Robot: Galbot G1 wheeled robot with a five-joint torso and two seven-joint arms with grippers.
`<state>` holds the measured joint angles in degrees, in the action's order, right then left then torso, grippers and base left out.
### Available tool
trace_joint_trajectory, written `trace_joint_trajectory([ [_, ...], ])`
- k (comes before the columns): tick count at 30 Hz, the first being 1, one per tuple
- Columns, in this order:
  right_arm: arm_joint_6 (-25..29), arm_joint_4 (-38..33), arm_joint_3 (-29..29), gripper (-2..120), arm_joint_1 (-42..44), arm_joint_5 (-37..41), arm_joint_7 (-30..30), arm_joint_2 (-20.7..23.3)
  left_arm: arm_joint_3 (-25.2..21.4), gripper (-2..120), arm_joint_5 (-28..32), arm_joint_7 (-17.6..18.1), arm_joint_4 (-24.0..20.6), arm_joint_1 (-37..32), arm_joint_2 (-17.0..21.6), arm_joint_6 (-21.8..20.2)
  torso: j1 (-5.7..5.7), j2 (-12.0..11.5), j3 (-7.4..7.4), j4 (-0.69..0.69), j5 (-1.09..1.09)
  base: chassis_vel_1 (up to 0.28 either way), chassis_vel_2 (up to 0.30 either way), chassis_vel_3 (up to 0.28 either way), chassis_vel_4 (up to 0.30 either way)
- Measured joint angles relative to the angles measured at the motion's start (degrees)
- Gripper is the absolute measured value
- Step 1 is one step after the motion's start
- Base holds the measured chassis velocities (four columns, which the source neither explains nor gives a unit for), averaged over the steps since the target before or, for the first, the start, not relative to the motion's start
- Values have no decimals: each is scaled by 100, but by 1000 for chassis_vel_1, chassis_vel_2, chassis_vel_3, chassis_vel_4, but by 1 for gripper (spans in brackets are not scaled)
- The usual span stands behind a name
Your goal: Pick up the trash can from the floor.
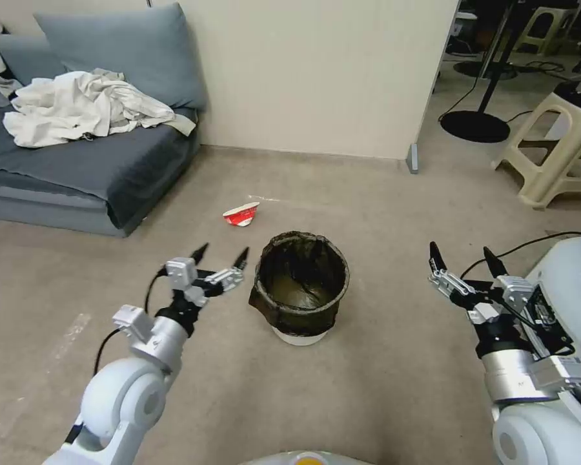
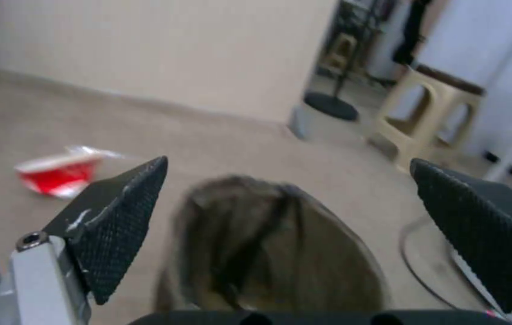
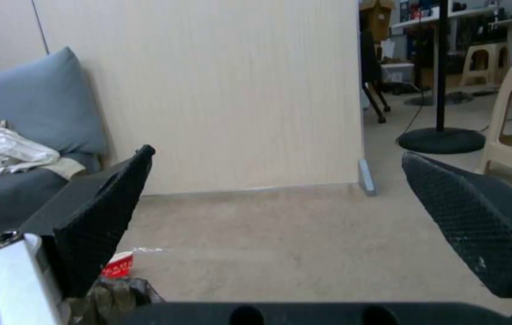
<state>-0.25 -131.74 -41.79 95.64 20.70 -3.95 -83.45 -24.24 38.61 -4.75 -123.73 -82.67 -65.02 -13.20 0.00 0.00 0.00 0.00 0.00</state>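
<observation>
A: Two grippers up, both with fingers spread wide and nothing between them. Left gripper (image 1: 221,253) close beside the can (image 1: 301,284), still a clear gap short of its bagged rim; right gripper (image 1: 465,257) well apart on the other side.

B: So nearer arm is the left. Which way to the can from there?

A: Toward the right and a little ahead of the left fingertips (image 1: 241,256). In the left wrist view, can (image 2: 268,243) straight ahead between the spread fingers, low and close. Upright on the floor (image 1: 381,387), axis vertical, mouth open upward, bag folded down over most of the wall, white base bare at the bottom.

B: Room to work?

A: Plenty of bare floor all round the can, judging by the head view. Beyond the left gripper, a cup (image 1: 241,214) lying on its side, apart from the can. Farther off, a sofa (image 1: 77,174) past the left gripper, a wall (image 1: 303,77) beyond the cup, a stool (image 1: 555,155) and a lamp base (image 1: 475,126) past the right gripper.

B: Best guess at the next need?

A: Probably a short sideways close onto the rim or wall; soft bag likely to slip under the fingers.
</observation>
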Motion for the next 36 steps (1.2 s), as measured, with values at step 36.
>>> trace_joint_trajectory([
  [36, -30, 39, 5, 100, -21, -148, -29, -141, 1356, 100, 320, 2454, 813, 1760, 347, -1702, 0, 0, 0, 0, 0, 0, 0, 0, 0],
])
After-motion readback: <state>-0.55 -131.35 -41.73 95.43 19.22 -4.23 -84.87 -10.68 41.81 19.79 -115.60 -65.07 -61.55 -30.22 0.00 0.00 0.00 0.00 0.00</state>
